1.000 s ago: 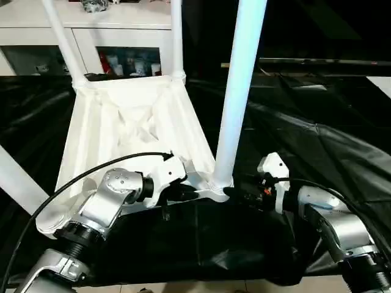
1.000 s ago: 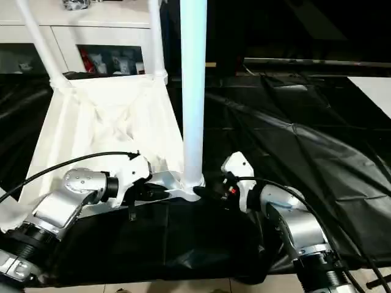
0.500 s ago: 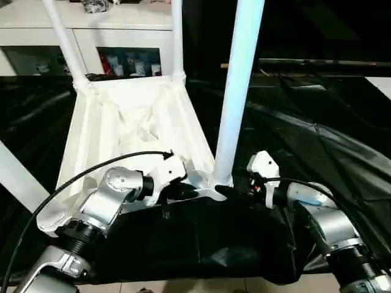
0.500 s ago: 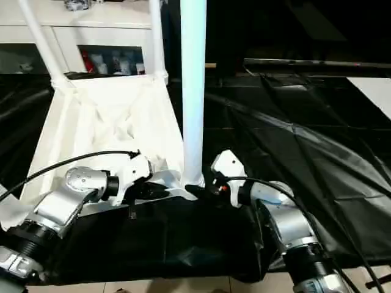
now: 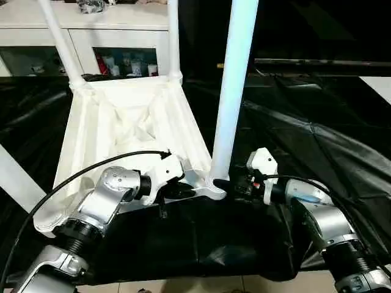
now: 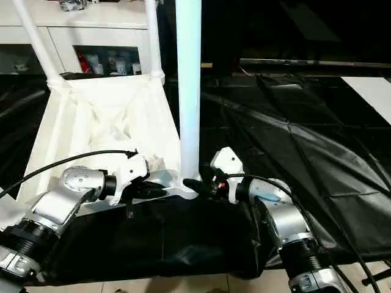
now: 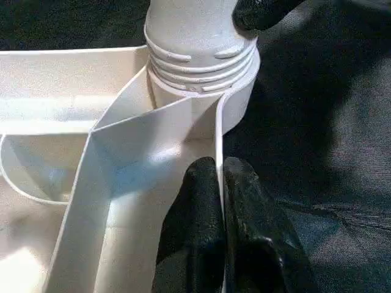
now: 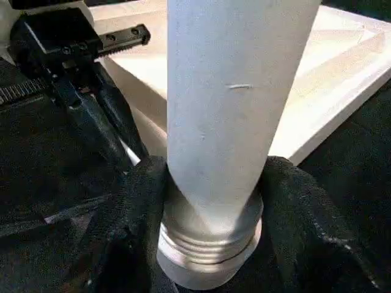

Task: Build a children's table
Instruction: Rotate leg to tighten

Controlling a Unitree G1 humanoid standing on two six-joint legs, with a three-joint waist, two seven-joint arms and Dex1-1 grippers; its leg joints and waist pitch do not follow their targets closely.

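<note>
Table top: the children's table lies upside down on the near left part of the black-covered counter, rim upward, so its corner sockets face up to take legs.
Near right leg: a white leg stands upright in the near right corner socket; threaded rings at its foot show just above the socket, so I judge it is not yet fully seated.
Other legs: two legs rise from the far corners, far left leg and far right leg; another white tube crosses the near left edge, its seat hidden.
Left gripper: the left gripper reaches in from the near left; its fingers are pinched narrow on the thin rim wall just beside the socket, likely to keep the top from turning or sliding.
Right gripper: the right gripper comes from the near right; its fingers stand either side of the leg's foot, touching it, gripping it low, where a twist or push would drive it home.
Step in hand: seating this leg, with most of the build seemingly done.
Surroundings: a white cabinet stands beyond the counter.
</note>
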